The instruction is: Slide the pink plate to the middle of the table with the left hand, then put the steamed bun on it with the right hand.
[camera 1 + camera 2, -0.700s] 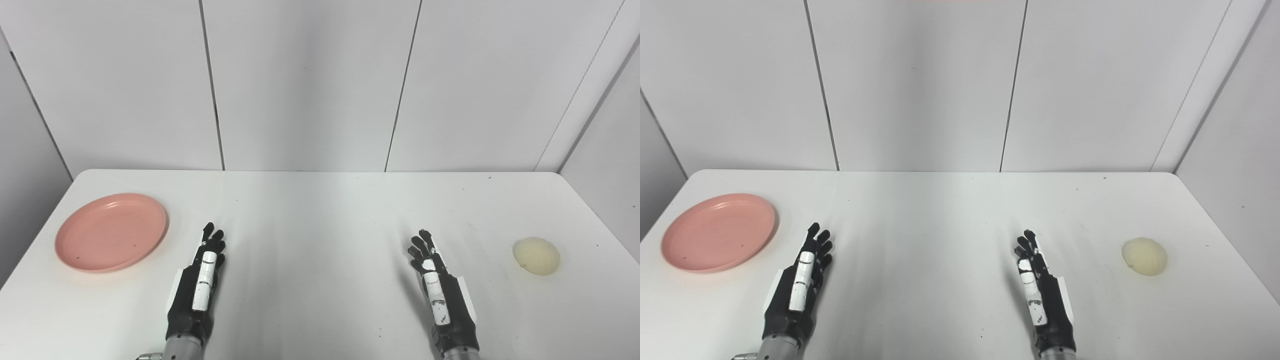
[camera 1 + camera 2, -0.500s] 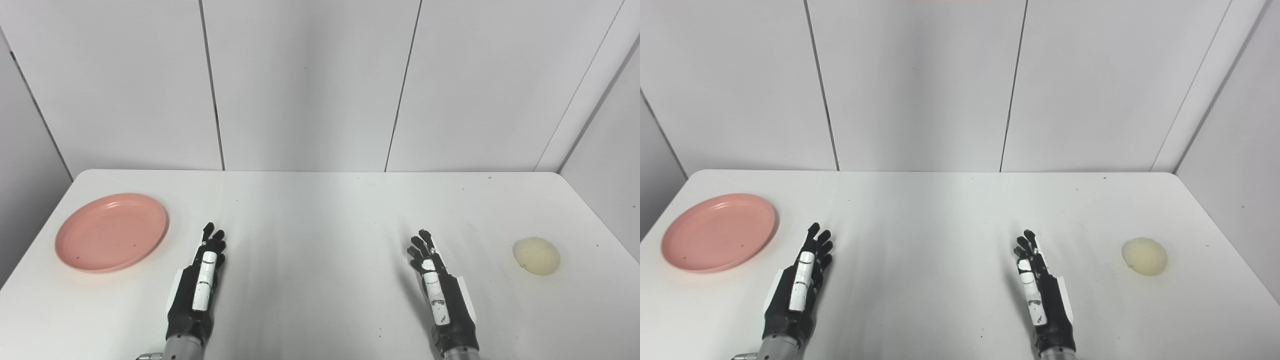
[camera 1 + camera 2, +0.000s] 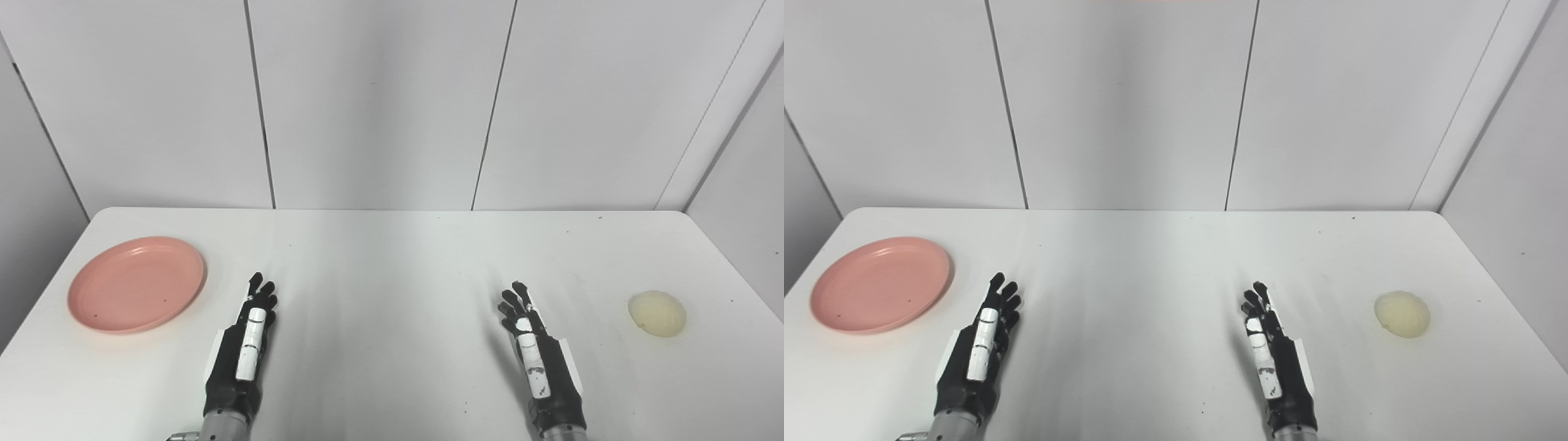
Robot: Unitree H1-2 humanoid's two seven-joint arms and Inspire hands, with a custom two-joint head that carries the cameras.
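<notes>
The pink plate [image 3: 136,284] lies flat on the white table [image 3: 392,257] at its left end, holding nothing, and the steamed bun [image 3: 656,313] rests on the table at the opposite, right end. The left hand [image 3: 242,352] is just right of the pink plate without touching it, fingers extended and empty. The right hand [image 3: 539,361] is well right of the plate, short of the bun, likewise extended and empty.

Bright even overhead light, soft faint shadows on table [image 3: 392,257] (sharp throughout, no glare).
</notes>
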